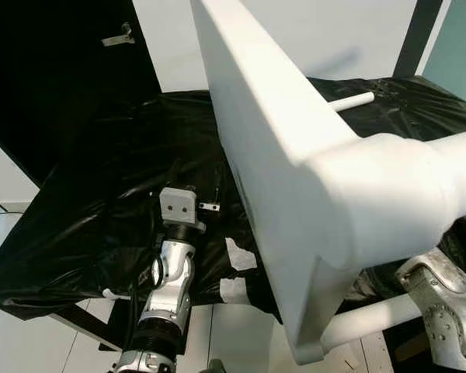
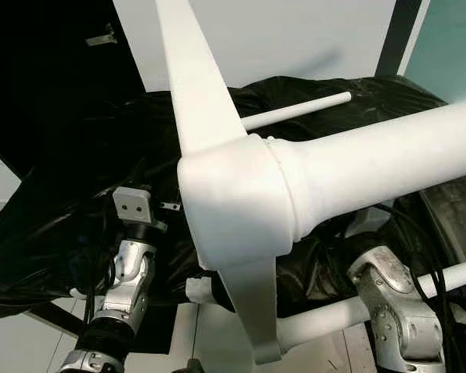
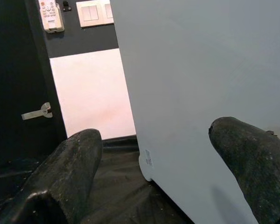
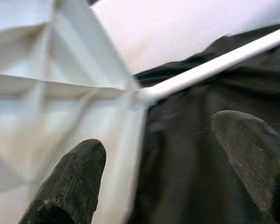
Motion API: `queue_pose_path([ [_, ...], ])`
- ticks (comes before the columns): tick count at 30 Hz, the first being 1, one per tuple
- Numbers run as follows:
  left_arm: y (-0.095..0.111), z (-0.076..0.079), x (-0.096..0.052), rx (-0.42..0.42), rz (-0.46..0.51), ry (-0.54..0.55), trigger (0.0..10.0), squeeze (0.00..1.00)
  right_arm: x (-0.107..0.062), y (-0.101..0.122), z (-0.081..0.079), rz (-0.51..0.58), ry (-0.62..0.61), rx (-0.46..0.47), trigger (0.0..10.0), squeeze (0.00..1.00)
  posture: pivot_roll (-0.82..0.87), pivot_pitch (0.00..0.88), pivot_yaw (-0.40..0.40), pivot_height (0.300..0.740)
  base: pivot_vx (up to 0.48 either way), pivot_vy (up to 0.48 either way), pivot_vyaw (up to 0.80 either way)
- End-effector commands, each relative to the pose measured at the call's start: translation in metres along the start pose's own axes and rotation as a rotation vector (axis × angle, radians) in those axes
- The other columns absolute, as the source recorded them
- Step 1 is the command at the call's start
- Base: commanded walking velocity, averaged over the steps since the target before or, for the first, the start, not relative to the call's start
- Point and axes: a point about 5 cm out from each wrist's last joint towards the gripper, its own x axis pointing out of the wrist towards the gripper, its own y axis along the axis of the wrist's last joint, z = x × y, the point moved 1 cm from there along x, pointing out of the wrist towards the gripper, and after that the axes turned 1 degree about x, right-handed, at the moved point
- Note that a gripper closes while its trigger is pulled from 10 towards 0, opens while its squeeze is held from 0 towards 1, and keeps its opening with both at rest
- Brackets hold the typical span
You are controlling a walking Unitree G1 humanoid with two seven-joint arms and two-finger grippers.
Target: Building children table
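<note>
A white children's table stands on its edge on the black plastic sheet (image 1: 93, 202). Its flat tabletop (image 1: 272, 155) faces my left, and its round legs point to my right. One thick leg (image 2: 388, 163) runs close under the camera, a far leg (image 1: 351, 101) lies across the sheet, and a low leg (image 2: 334, 317) passes by my right arm (image 2: 392, 311). My left gripper (image 3: 155, 130) is open beside the table's flat face, not touching it. On the other side my right gripper (image 4: 159, 132) is open at the ribbed underside (image 4: 46, 93), with nothing between its fingers.
A black door with a lever handle (image 1: 118, 35) stands behind at the left. A remote (image 3: 51, 16) and wall switches (image 3: 95, 11) hang on the dark wall strip. White tape patches (image 1: 239, 256) mark the sheet near its front edge. Pale floor lies below.
</note>
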Motion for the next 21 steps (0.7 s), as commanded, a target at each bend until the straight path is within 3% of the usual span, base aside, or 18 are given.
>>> queue_pose_path([
  [1,-0.004,-0.003,-0.002,0.014,-0.020,0.039,10.0,0.00,-0.001,-0.004,-0.013,-0.030,0.103,0.086,10.0,0.00,0.11,0.000,0.069,0.740,0.000,0.000,0.00],
  [4,-0.003,0.001,-0.003,0.014,-0.027,0.032,10.0,0.00,-0.002,-0.007,-0.027,-0.068,0.206,0.143,10.0,0.00,0.11,0.000,0.066,0.740,0.000,0.000,0.00],
  [15,-0.003,0.006,-0.005,0.011,-0.027,0.027,10.0,0.00,-0.006,-0.025,-0.038,-0.238,0.344,0.279,10.0,0.00,0.12,0.000,0.055,0.740,0.000,0.000,0.00],
  [17,-0.002,0.007,-0.004,0.010,-0.025,0.030,10.0,0.00,-0.005,-0.033,-0.040,-0.289,0.361,0.314,9.6,0.00,0.13,0.000,0.051,0.740,0.000,0.000,0.00],
  [18,-0.002,0.007,-0.004,0.011,-0.025,0.031,10.0,0.00,-0.004,-0.035,-0.040,-0.304,0.364,0.335,8.0,0.00,0.13,0.000,0.048,0.740,0.000,0.000,0.00],
  [19,-0.002,0.007,-0.004,0.011,-0.025,0.031,10.0,0.00,-0.004,-0.035,-0.040,-0.304,0.364,0.335,8.0,0.00,0.13,0.000,0.048,0.740,0.000,0.000,0.00],
  [20,-0.002,0.008,-0.004,0.011,-0.025,0.033,10.0,0.00,-0.002,-0.037,-0.039,-0.316,0.364,0.350,4.1,0.00,0.13,0.000,0.047,0.740,0.000,0.000,0.00],
  [21,-0.002,0.008,-0.004,0.011,-0.025,0.033,10.0,0.00,-0.002,-0.037,-0.039,-0.316,0.364,0.350,4.1,0.00,0.13,0.000,0.047,0.740,0.000,0.000,0.00],
])
